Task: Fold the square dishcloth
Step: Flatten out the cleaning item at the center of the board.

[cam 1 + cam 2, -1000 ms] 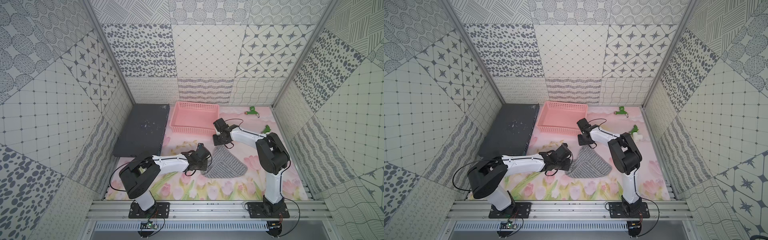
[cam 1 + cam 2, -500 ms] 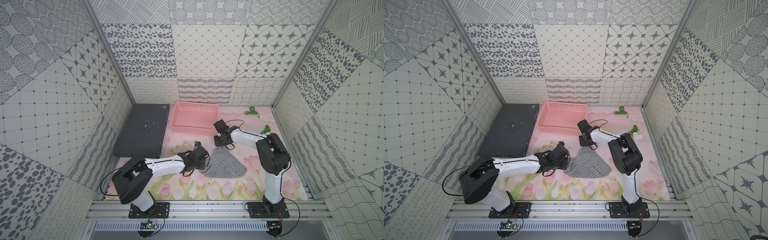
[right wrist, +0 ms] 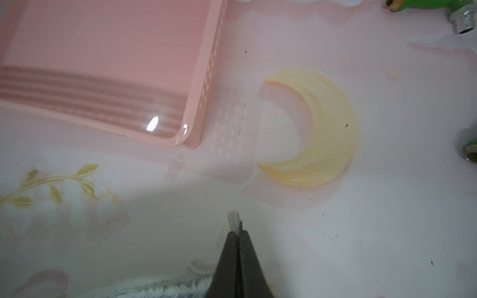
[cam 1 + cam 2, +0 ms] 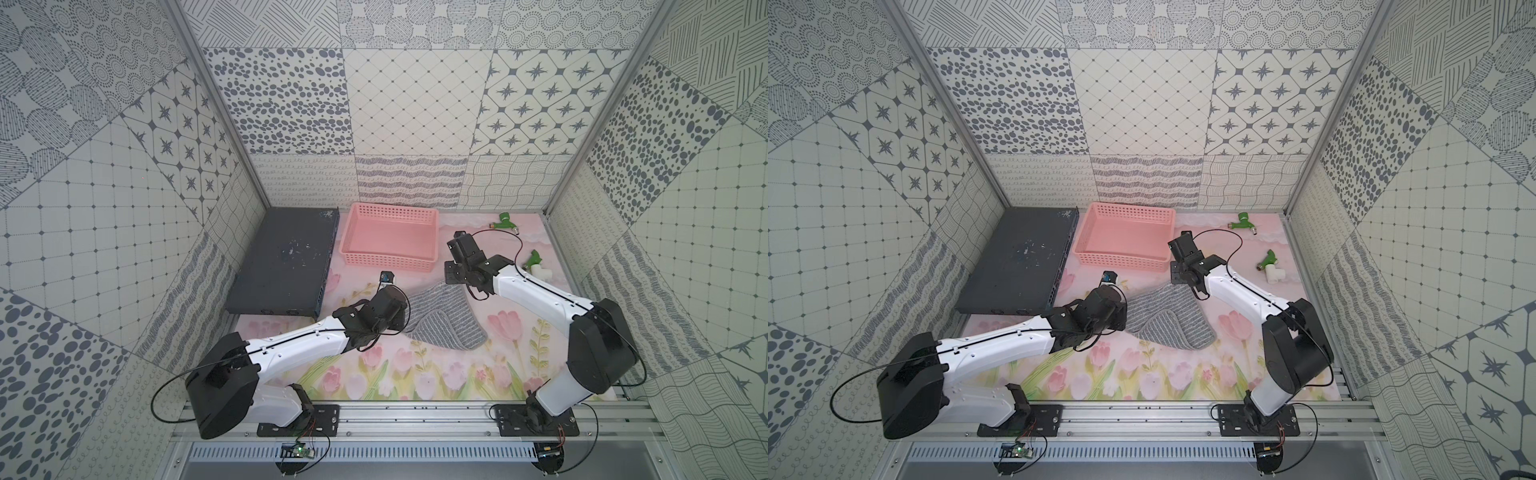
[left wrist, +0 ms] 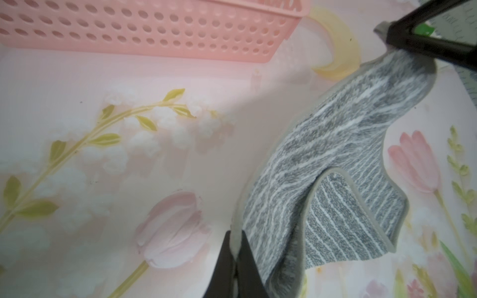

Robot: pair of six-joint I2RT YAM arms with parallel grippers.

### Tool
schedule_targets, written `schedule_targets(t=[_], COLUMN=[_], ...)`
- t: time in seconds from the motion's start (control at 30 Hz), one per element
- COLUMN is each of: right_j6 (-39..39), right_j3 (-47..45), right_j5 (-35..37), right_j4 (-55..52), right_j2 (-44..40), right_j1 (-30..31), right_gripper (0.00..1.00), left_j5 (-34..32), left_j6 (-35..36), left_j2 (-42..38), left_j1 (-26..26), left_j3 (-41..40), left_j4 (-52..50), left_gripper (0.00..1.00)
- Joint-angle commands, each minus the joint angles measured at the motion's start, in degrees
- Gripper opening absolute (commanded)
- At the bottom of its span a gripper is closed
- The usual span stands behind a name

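The square dishcloth (image 4: pixel 440 320) (image 4: pixel 1167 320), grey with whitish stripes, lies at mid-table between both arms, one flap turned over on itself. My left gripper (image 5: pixel 236 238) is shut on its hemmed left edge, and the cloth (image 5: pixel 335 154) rises from the mat there. My right gripper (image 3: pixel 236 228) is shut on the far corner near the basket. A bit of pale hem pokes out past its tips, and the cloth (image 3: pixel 154 290) trails behind it. In both top views the wrists (image 4: pixel 386 311) (image 4: pixel 1187 270) hide the fingertips.
A pink basket (image 4: pixel 390 259) stands just behind the cloth, with a dark grey box (image 4: pixel 286 262) to its left. Two green fittings (image 4: pixel 505 219) (image 4: pixel 534 259) lie at the back right. The small blue-and-white item (image 4: pixel 386 279) by the left wrist is its camera.
The right gripper has closed on the cloth's far corner. The left arm's elbow has swung out to the left while its gripper kept its hold on the cloth's edge.
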Motion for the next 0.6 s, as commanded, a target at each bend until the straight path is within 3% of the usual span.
schedule_targets(t=[0.0,0.3,0.57], right_j6=[0.7,-3.8,-5.5], right_j3=[-2.6,-6.2,-6.2], right_j5=[3.6,-1.6,-2.9], right_j4=[3.3,6.7,4.3], right_j2=[-6.2,-25.7,-35.5], right_j1=[-0.1,-0.2,-0.2], right_gripper=[0.03,0.04,0.02], left_j5=[-3.4,6.2,6.7], left_j6=[6.3,17.5,22.1], left_j2=[-5.6,-17.2,-18.3], left_j1=[0.6,0.6,0.6], left_j3=[-0.2,3.9,9.6], left_j4=[4.2,6.1,1.9], left_gripper=[0.0,0.0,0.0])
